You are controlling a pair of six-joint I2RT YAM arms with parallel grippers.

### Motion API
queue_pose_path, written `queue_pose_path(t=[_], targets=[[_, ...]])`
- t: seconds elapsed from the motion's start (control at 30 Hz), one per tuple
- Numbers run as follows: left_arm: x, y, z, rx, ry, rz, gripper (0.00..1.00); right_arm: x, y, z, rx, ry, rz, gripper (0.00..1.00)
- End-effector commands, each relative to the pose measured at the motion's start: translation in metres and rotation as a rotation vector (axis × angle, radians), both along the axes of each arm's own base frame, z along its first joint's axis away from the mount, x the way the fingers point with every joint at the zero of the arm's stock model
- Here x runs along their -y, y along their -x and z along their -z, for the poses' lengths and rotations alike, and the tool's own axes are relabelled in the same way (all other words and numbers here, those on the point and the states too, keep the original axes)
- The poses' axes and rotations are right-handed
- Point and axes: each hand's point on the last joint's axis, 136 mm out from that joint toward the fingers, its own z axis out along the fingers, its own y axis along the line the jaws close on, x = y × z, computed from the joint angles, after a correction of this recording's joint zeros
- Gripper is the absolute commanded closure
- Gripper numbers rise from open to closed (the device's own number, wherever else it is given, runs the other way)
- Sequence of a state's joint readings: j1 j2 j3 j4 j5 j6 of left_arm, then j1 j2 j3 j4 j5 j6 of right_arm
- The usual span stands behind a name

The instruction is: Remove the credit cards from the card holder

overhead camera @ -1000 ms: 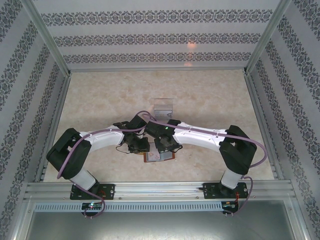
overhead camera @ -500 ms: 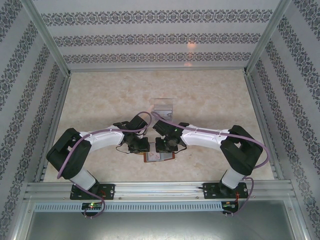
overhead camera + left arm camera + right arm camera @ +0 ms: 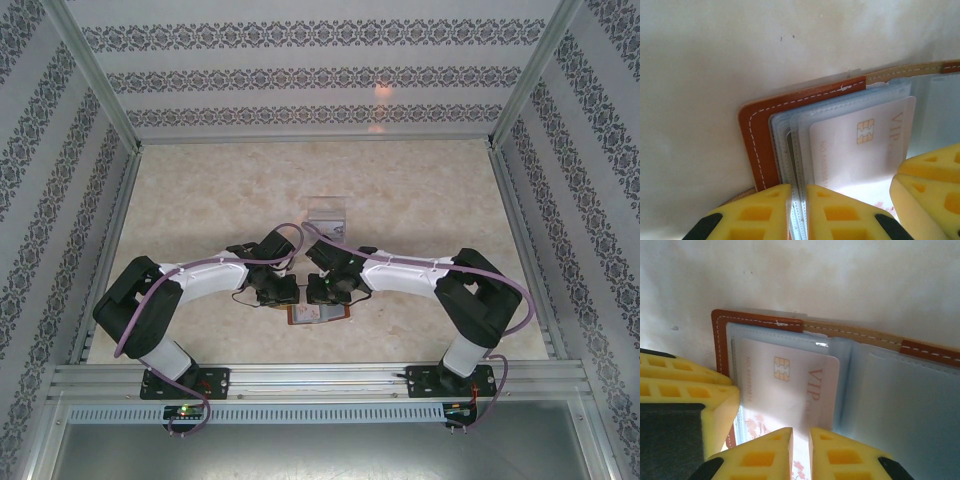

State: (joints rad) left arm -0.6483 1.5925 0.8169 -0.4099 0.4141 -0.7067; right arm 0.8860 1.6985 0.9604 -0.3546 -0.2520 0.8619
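Right pincer (image 3: 800, 447) drew nearer gripping credit card (image 3: 790, 390); card holder (image 3: 320, 314) lies left-right.

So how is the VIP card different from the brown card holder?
The VIP card is pale with a gold chip; the card holder is reddish-brown with white stitching. The card is smaller, lying among the open holder's pale sleeves. Both are flat with rounded corners.

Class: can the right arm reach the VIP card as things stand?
Probably yes: the right gripper is at the near edge of the VIP card, not yet pinching it, nothing between; the left gripper clamps the sleeves of the card holder.
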Motion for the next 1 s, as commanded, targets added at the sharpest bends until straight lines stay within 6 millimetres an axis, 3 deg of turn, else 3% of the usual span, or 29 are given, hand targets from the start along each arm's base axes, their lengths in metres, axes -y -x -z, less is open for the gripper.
queue_pose_path(t=[0.0, 0.5, 0.73, 0.97], targets=[[0.001, 0.002, 0.004, 0.003, -0.020, 0.023, 0.84, 0.011, 0.000, 0.009, -0.005, 0.046, 0.019, 0.82], [-0.004, 0.003, 0.002, 0.013, -0.039, 0.021, 0.84, 0.020, 0.001, 0.012, -0.001, 0.085, 0.022, 0.67], [-0.003, -0.001, -0.009, 0.031, -0.040, 0.021, 0.84, 0.013, -0.002, -0.007, 0.026, 0.029, 0.022, 0.66], [0.002, -0.006, -0.028, 0.062, -0.018, 0.017, 0.80, 0.014, -0.004, -0.007, 0.020, 0.013, 0.027, 0.66]])
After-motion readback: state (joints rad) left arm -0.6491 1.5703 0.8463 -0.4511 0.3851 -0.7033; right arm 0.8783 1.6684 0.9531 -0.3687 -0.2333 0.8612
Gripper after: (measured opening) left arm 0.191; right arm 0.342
